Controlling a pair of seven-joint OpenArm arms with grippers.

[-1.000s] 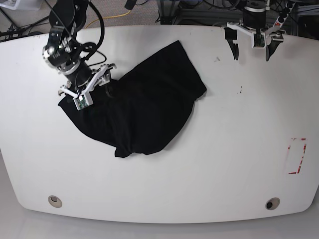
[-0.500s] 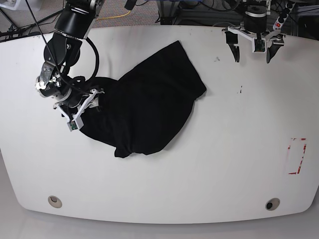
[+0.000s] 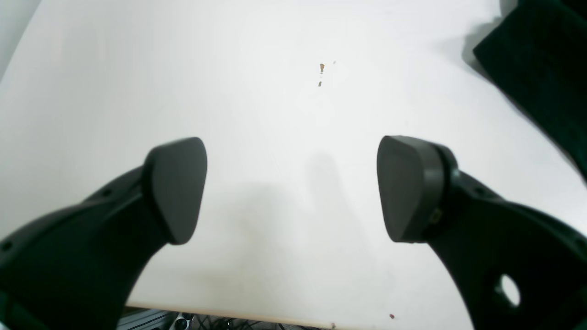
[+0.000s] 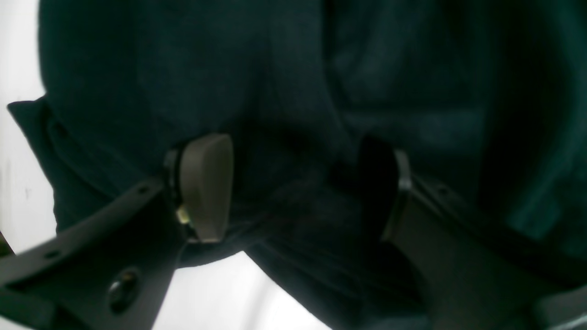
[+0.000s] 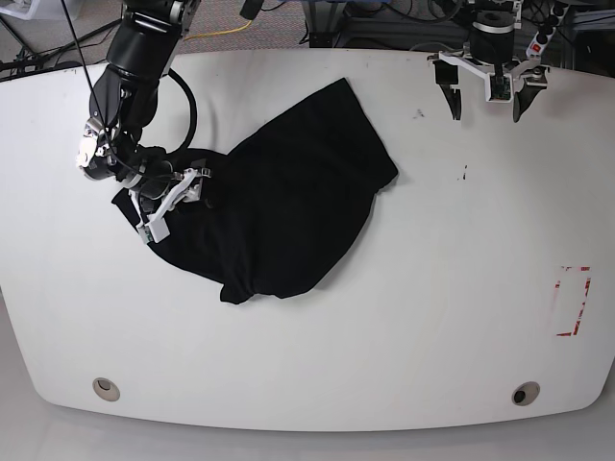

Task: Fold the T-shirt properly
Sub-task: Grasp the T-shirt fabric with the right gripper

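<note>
White table (image 5: 404, 317) bears red tape marks (image 5: 574, 301).

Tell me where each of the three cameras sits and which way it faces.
Base: high, looking down on the white table, the T-shirt and both arms.
Left wrist: behind the left gripper, facing bare table; jaws wide open, empty.
Right wrist: behind the right gripper, facing down on the T-shirt, jaws apart with cloth below.
Shared: base also shows the left gripper and right gripper; left wrist catches a T-shirt corner.

T-shirt (image 3: 541, 68) cut by left-wrist frame edge | right wrist view blurred
</note>
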